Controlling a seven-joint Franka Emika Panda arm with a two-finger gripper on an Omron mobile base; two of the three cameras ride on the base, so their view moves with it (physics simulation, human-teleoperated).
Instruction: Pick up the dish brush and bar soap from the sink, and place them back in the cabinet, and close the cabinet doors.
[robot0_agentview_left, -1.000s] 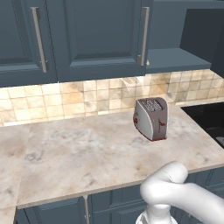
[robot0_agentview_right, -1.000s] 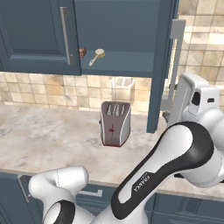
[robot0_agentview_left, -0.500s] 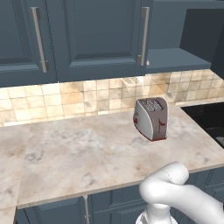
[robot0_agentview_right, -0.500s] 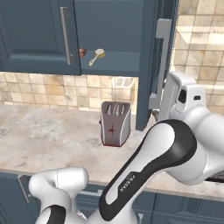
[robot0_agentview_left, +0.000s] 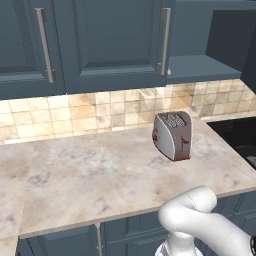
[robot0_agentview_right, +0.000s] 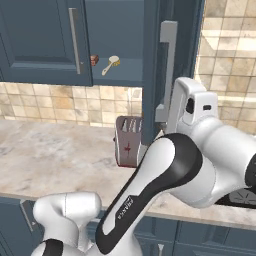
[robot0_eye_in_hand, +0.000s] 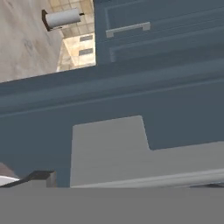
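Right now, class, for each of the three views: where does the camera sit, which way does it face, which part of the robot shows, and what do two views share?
Left base view: behind the arm on its left, facing the counter and toaster; the white arm rises at lower right.
Right base view: behind on the right, facing the open cabinet holding the bar soap and dish brush; the arm reaches the cabinet door.
Hand view: on the hand, close against a cabinet door.
Both base views share the toaster.

A home kitchen: marble counter (robot0_agentview_left: 100, 170) under a tan tile backsplash (robot0_agentview_left: 90, 112), dark blue wall cabinets (robot0_agentview_left: 107, 40) above, a toaster (robot0_agentview_left: 173, 135) parked there (red-and-silver).
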